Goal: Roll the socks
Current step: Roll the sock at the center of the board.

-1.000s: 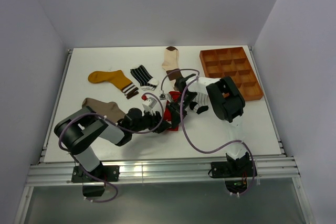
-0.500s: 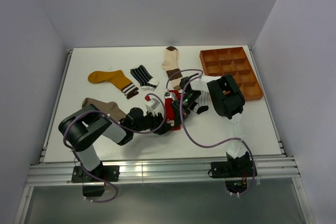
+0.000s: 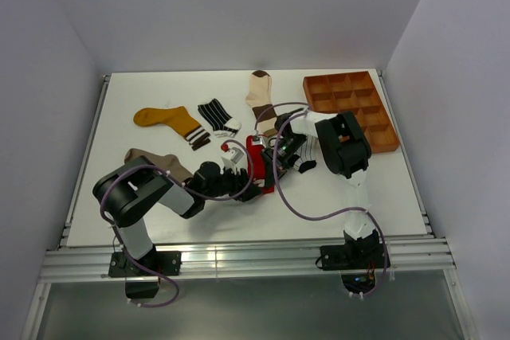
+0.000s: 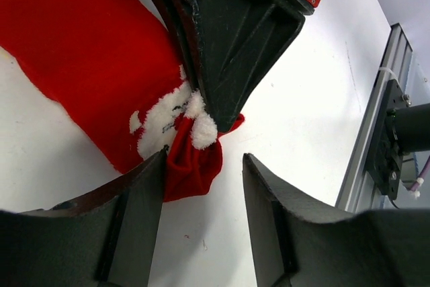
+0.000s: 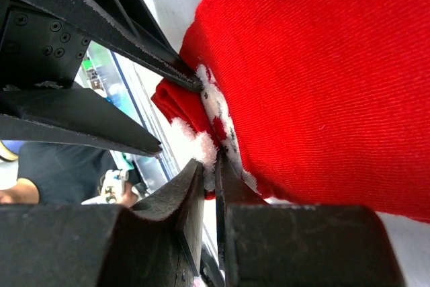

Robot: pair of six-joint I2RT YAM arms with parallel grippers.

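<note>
Across the worktop (image 3: pixel 374 197) the outer things have not moved: the mustard yellow sock (image 3: pixel 159 117), the black-white striped sock (image 3: pixel 217 113), the cream-and-brown sock (image 3: pixel 260 89) and the taupe sock (image 3: pixel 155 161) lie flat and unrolled where they lay a second ago. The change is at the centre. The right arm (image 3: pixel 344 149) has drawn back a little toward the far side, and the left arm (image 3: pixel 139 193) has swung its elbow slightly inward after it. Between them is the red sock (image 3: pixel 256 163). A second ago it already showed as a long strip between the grippers. Now it still shows as a strip reaching up the worktop, and it looks slack, with its near end folded over.

The right gripper (image 5: pixel 209 166) is pinched tight on the sock's end, right at the white mark (image 4: pixel 164 122). The left gripper (image 4: pixel 205 166) stands spread. One finger touches a small turned-over flap of red fabric and the other is clear of it, so it holds nothing.

I judge that the roll is barely begun, with only that small fold at the end. The left gripper would need to close on the fold or press it before the rolling can go on. None of the socks is rolled yet.
</note>
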